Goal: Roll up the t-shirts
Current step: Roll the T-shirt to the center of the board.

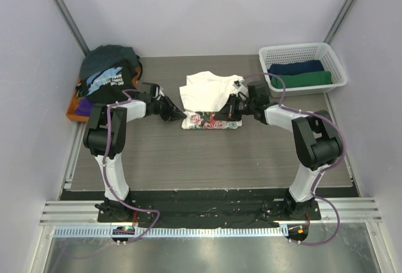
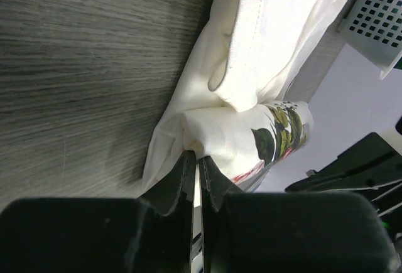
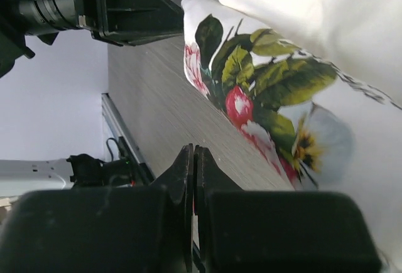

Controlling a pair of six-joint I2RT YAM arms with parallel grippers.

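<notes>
Cream-white tee [image 1: 207,90] is laid flat at mid-surface. Its near hem is wound into a tight roll, with the rose print turned outward. The roll lies crosswise between the two arms, so each end can be reached by one claw.

Left claw [image 2: 196,160] is clenched almost to touching at the roll's left end. A pale sliver is seen between the jaws, so a layer of cloth is judged pinched there, probably to keep that end from unwinding.

Right claw [image 3: 193,154] is clenched fully and nothing is held. It is poised just above the roll's right part.

More than half of the tee is not yet rolled.

Dark tees [image 1: 110,72] are heaped on an orange tray [image 1: 74,115] far left. Rolled navy and green ones are seen in the white basket [image 1: 295,48] far right, taken to be where finished rolls go.
</notes>
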